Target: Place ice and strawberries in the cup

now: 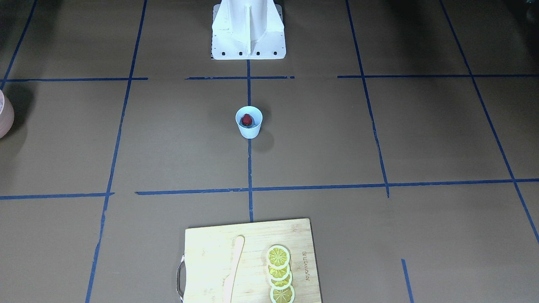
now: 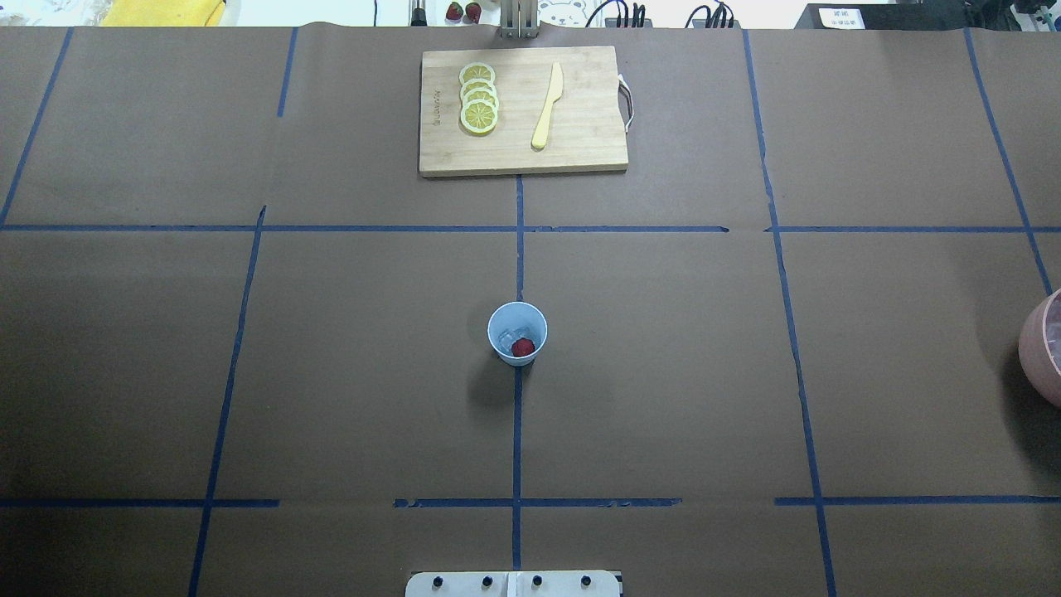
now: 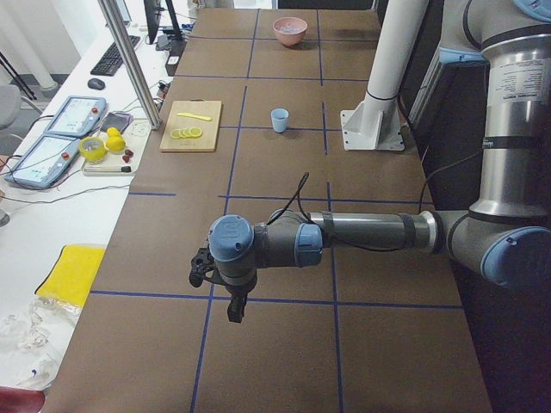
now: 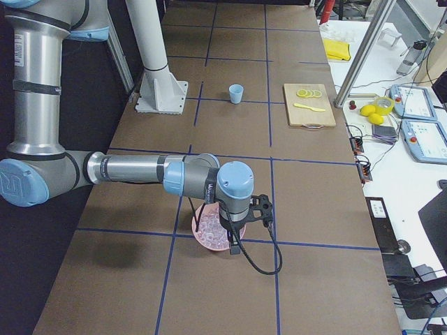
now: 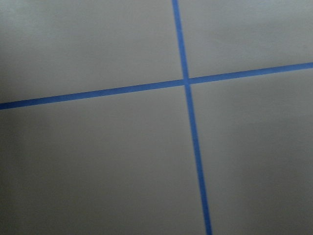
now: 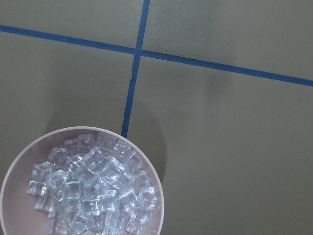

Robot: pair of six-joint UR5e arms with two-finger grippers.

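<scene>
The pale blue cup (image 2: 517,332) stands upright at the table's centre, also seen as the cup (image 1: 248,122). Inside it lies a dark-red strawberry (image 2: 522,347), beside faint pale ice (image 2: 506,337). A pink bowl (image 6: 155,193) heaped with ice cubes (image 6: 93,196) sits at the table's right end. My right gripper (image 4: 233,248) hangs just over that bowl (image 4: 207,237). My left gripper (image 3: 234,311) hangs over bare table at the left end, far from the cup (image 3: 279,120). Neither wrist view shows fingers, so I cannot tell whether either gripper is open or shut.
A wooden cutting board (image 2: 580,149) at the far side carries several lemon slices (image 2: 478,98) and a yellow knife (image 2: 547,105). The white robot base (image 1: 248,29) stands on the near side of the cup. Blue tape lines cross the brown table.
</scene>
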